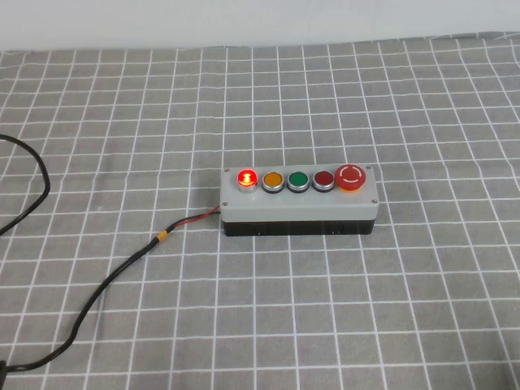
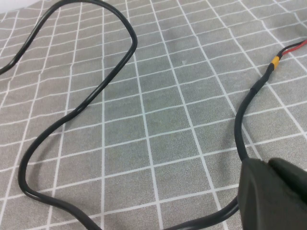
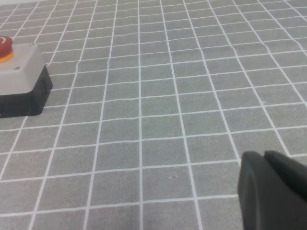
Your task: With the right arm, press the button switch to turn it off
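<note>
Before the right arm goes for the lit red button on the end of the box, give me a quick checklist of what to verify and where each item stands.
1. Target found: the button switch glows at the left end of the grey box. Ok.
2. Still on, so pressing is needed: lit red. Ok.
3. Top of the button free: nothing over it in the high view. Ok.
4. Right gripper in position: it sits low over the cloth, well off the box's mushroom-button end, far from the target. Not ok.
5. Right jaws shut for pressing: they are closed. Ok.
6. Left gripper out of the way: beside the black cable, off the box. Ok.
</note>
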